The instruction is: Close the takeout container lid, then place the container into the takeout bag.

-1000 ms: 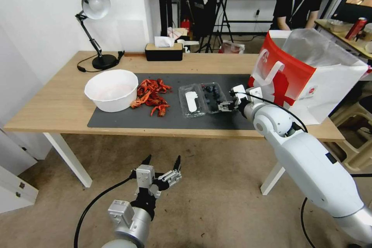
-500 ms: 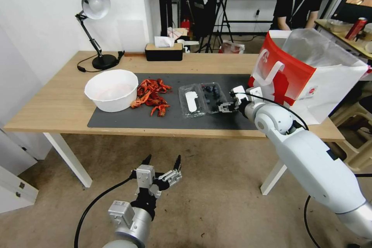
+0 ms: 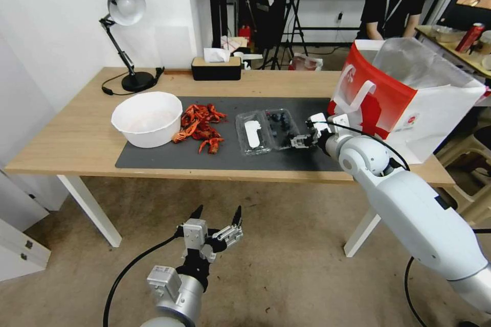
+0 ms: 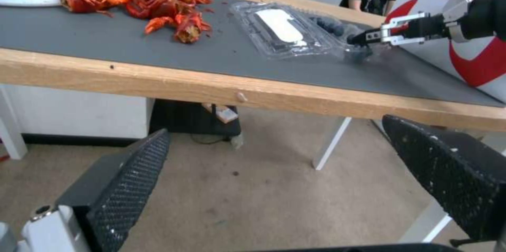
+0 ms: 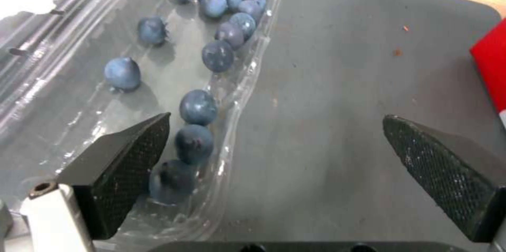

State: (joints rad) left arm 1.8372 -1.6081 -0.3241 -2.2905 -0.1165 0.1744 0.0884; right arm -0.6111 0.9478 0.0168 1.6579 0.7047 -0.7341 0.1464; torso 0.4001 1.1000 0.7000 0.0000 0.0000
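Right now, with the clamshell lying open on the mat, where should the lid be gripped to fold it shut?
Probably the lid's free long edge, the side toward the crayfish, coming from above. It lies flat, hinged to the takeout container, so lifting that edge swings it over the blueberries. The open right gripper sits at the tray's opposite rim; the open left gripper hangs in front of the table.

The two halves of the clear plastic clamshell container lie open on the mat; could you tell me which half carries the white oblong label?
The empty lid half, lying toward the red crayfish shells; the other half holds dark blueberries.
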